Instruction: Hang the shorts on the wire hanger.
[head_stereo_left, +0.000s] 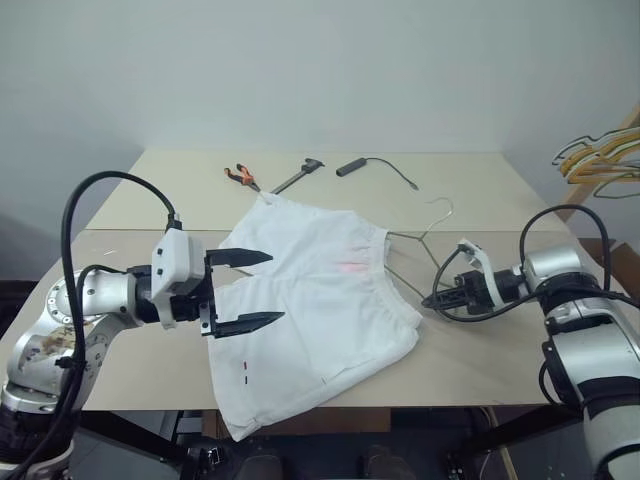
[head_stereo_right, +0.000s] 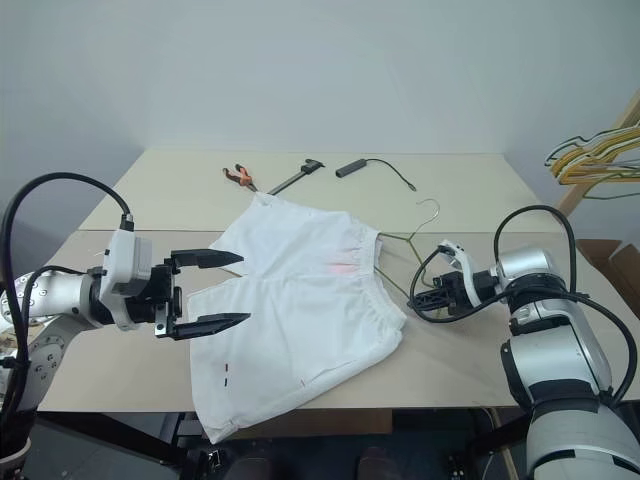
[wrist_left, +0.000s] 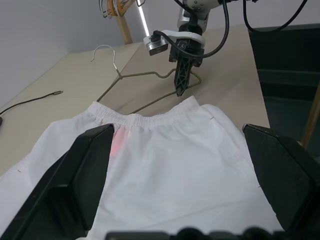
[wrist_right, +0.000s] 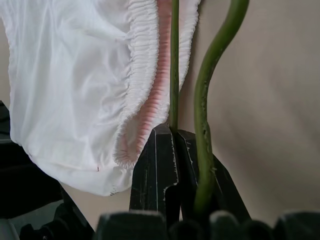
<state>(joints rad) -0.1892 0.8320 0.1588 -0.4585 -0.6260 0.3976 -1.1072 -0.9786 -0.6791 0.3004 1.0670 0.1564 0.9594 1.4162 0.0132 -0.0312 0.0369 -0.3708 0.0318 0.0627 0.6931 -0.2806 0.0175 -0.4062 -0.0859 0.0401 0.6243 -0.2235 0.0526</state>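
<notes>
You have the bench (head_stereo_left: 480, 190) in front of you, pale and wide, with the white shorts (head_stereo_left: 320, 310) spread flat across its middle. Their elastic waist lies toward your right side and the legs run toward your left, one hem reaching the near edge of the bench. A faint pink print shows just inside the waistband, and a tiny dark tag sits near the near hem.

Your left claw (head_stereo_left: 243, 290) hangs high above the leg end of the shorts with its fingers spread wide, one finger over each side of the cloth, holding nothing.

Your right claw (head_stereo_left: 437, 298) is at the waist end, pointing down and toward the shorts, its fingers pinched together on the hanger (head_stereo_left: 412, 250). The right wrist view shows the green wire running between the closed fingertips, right beside the gathered waistband. The hanger is held a little above the bench: its hook points toward the far edge, and one of its arms disappears into the waist of the shorts.

At the far side of the bench you have an orange-handled pair of pliers (head_stereo_left: 240, 176), a dark long-handled tool (head_stereo_left: 297, 176) and a small black cylinder with a thin cable (head_stereo_left: 352, 166).

Off the bench on your right, a bunch of yellow hangers (head_stereo_left: 600, 155) hangs on a wooden stand.
</notes>
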